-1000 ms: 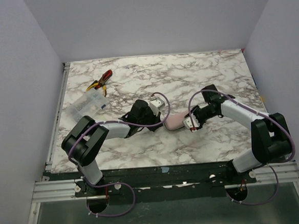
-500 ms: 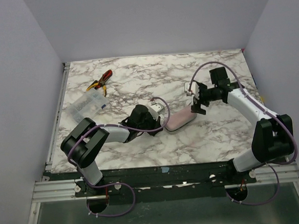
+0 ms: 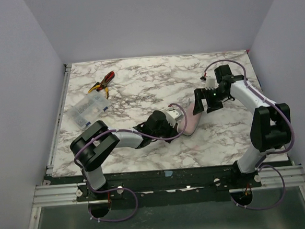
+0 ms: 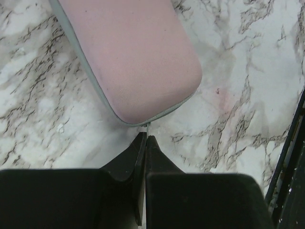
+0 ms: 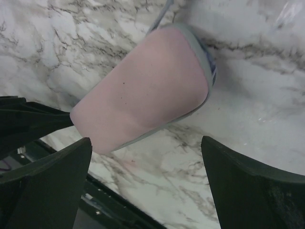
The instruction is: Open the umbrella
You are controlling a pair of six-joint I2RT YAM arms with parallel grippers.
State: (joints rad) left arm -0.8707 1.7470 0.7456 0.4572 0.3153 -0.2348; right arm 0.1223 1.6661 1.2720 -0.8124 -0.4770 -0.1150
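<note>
A pale pink oblong case [image 3: 191,120] with a grey zip seam lies on the marble table, near the middle. A bit of the blue umbrella itself shows at the case's far end. My left gripper [image 3: 179,129] sits at the case's near end. In the left wrist view the case [image 4: 133,57] fills the top, and the left gripper [image 4: 145,138] is shut on a thin grey zip tab [image 4: 148,128] that sticks out of the seam. My right gripper [image 3: 206,104] hovers over the case's far end, open wide. In the right wrist view the case [image 5: 143,90] lies ahead of the right gripper [image 5: 145,142], touching neither finger.
Red-and-yellow pliers [image 3: 102,84] lie at the back left. A clear plastic box [image 3: 86,109] stands in front of them. The table's dark front rail [image 5: 90,202] shows just below the case.
My right gripper let go of the case, opened wide and drew back to the right. My left gripper moved right, and the case swung with it.
</note>
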